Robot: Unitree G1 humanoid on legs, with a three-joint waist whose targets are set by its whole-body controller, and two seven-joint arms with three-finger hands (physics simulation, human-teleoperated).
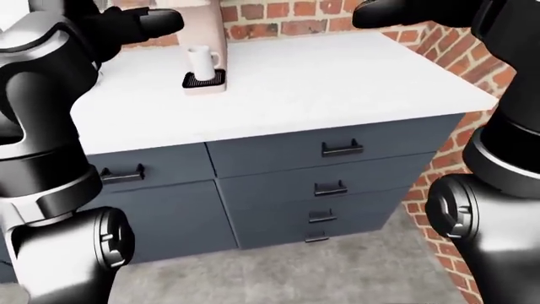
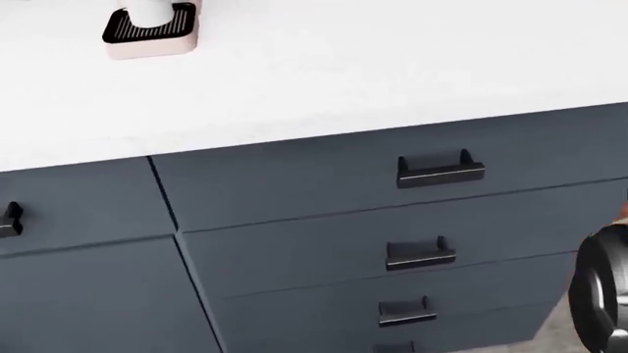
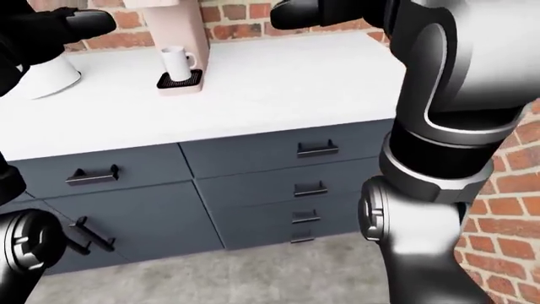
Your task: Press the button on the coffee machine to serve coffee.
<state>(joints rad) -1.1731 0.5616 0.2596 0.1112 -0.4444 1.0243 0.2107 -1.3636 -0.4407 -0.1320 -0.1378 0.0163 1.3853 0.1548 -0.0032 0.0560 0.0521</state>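
Evidently neither hand held anything. The left hand point(image 1: 139, 24) was raised near the coffee machine point(image 3: 171, 19), its dark fingers point(image 3: 84, 21) stretched loosely toward the machine's pink body and closed round nothing. The right hand point(image 1: 397, 12) hovered high above the counter point(image 1: 337, 76), well apart from the machine; how far its fingers were spread could not be told, since they merged into one dark shape at the top of both eye views.

The machine stood at the counter's top-left in those views, against the brick wall point(image 1: 278, 12). A white mug point(image 3: 175, 62) sat upright on its black drip tray point(image 3: 179, 80), presumably staged there to catch the coffee. The button itself did not show; the machine's upper part was cut off by the frame edge.

A white rounded object point(image 3: 49, 79) lay further left on the counter. Grey drawers point(image 2: 432, 173) with black handles ran beneath.

Judgement: the left hand, being nearer, looked the likelier one to make the press, which was not yet done.
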